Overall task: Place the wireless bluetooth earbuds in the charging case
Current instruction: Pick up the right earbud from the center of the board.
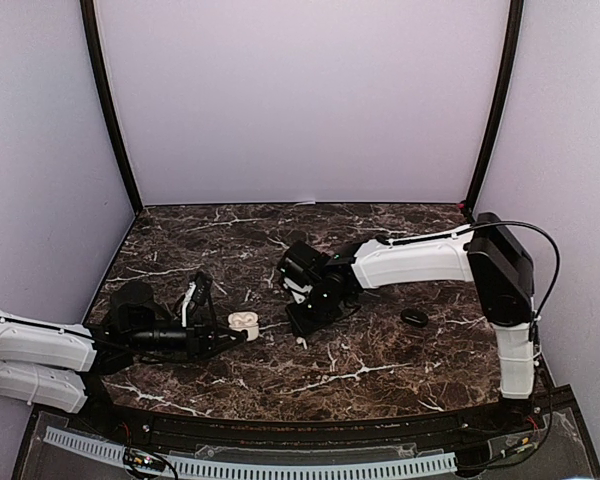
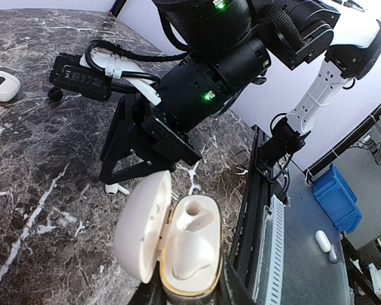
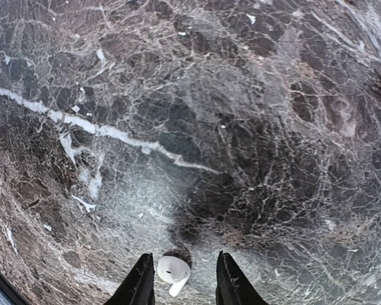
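Observation:
My left gripper (image 1: 232, 327) is shut on the base of a white charging case (image 2: 189, 251), also seen in the top view (image 1: 243, 321). The case is upright with its lid open to the left. Its upper slot is empty; the lower slot seems to hold a white bud. A white stemmed earbud (image 3: 173, 271) lies on the marble, also seen in the left wrist view (image 2: 114, 189) and top view (image 1: 302, 343). My right gripper (image 3: 183, 257) is open, pointing down, its fingers either side of that earbud just above the table. It stands right beside the case (image 1: 304, 322).
A black pebble-like case (image 1: 414, 317) lies on the table to the right of my right gripper. A closed white case (image 2: 1, 86) lies farther back. The table's front edge has a black rail (image 2: 261, 210). Walls enclose the back and both sides.

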You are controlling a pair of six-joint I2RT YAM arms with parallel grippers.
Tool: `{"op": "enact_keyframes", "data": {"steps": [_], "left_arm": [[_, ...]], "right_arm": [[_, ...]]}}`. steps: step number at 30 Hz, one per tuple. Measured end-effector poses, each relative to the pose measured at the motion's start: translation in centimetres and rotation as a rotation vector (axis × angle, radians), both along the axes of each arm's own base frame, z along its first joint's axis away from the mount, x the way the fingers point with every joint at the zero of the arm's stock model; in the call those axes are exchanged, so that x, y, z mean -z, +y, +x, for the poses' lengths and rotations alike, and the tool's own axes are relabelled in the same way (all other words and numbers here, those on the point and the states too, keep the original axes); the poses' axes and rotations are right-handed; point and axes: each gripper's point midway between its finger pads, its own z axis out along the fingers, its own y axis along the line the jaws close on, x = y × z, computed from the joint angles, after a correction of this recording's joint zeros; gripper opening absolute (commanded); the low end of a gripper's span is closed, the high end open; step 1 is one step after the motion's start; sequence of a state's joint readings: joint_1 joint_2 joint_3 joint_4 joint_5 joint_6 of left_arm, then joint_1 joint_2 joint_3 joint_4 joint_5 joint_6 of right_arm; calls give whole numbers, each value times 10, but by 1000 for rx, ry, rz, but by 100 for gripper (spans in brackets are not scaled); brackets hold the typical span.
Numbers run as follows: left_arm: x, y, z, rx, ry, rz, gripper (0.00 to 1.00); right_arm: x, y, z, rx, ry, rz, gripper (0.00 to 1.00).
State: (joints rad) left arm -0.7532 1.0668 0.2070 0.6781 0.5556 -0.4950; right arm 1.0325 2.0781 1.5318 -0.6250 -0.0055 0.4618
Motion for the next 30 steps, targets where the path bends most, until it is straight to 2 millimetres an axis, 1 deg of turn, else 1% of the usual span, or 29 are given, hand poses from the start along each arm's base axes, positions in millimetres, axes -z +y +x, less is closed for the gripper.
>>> {"op": "enact_keyframes", "data": {"steps": [7,12,14,20,21,22,24,27,30], "left_arm": [[4,3,-3,2,14,3,17],[7,3,-4,5,19,6,17],[7,3,-4,7,18,6,17],[6,3,-7,22,19,4,17],[7,2,-7,25,18,5,17],[7,2,-7,27,17,6,17],[7,2,-8,31,15,6,17],[7,2,-9,39,10,7,17],[8,2,-10,47,7,9,17]], "right_arm": [[4,7,-11,-35,11,-33,34],[12,4,-17,-44,20,-75,32],[15,1,-17,-42,18,-95,31],[14,0,-14,-36,2,-131,27],[14,0,-13,-36,0,-137,24],[15,0,-13,-35,-3,-143,23],[15,-2,-13,-34,-5,-156,23],[15,-3,-12,-31,-9,-165,26],[16,-4,-12,-30,-9,-174,26]]}}
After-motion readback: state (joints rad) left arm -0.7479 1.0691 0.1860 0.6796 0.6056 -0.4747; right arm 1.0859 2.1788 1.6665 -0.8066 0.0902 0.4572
